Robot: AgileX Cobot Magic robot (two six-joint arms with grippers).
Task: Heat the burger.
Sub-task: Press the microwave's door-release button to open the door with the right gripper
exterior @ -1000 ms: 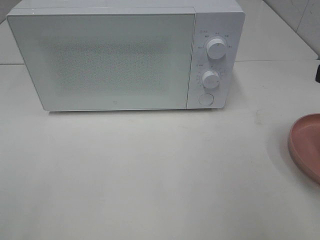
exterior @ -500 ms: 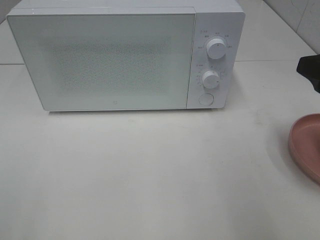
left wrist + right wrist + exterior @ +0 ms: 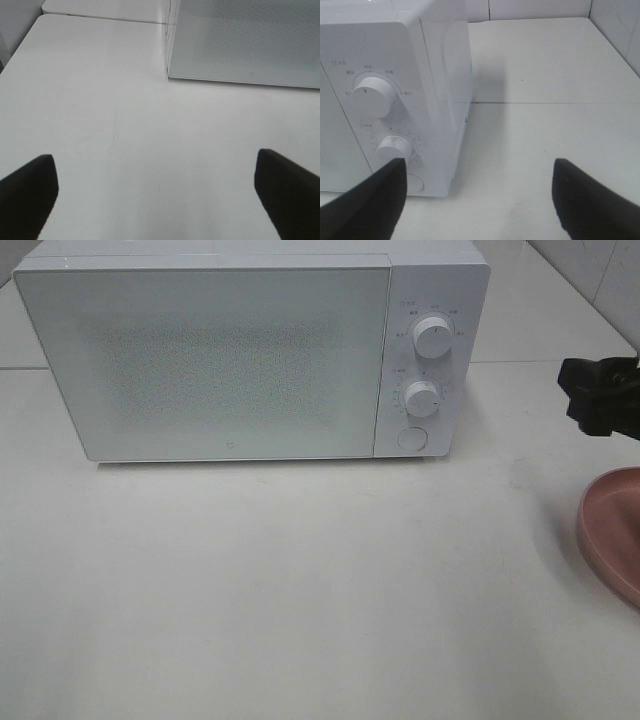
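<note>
The burger is not seen; likely soft, it is best cradled at its sides. Both the left gripper (image 3: pixel 154 159) and right gripper (image 3: pixel 479 165) are spread, empty.

A white table (image 3: pixel 300 590) is filling nearly the whole scene, its matte top lying under soft, even light and showing faint scuffs. A thin seam (image 3: pixel 520 362) is running across it near the back, and a white tiled wall (image 3: pixel 610 270) is rising beyond the right rear corner.
</note>
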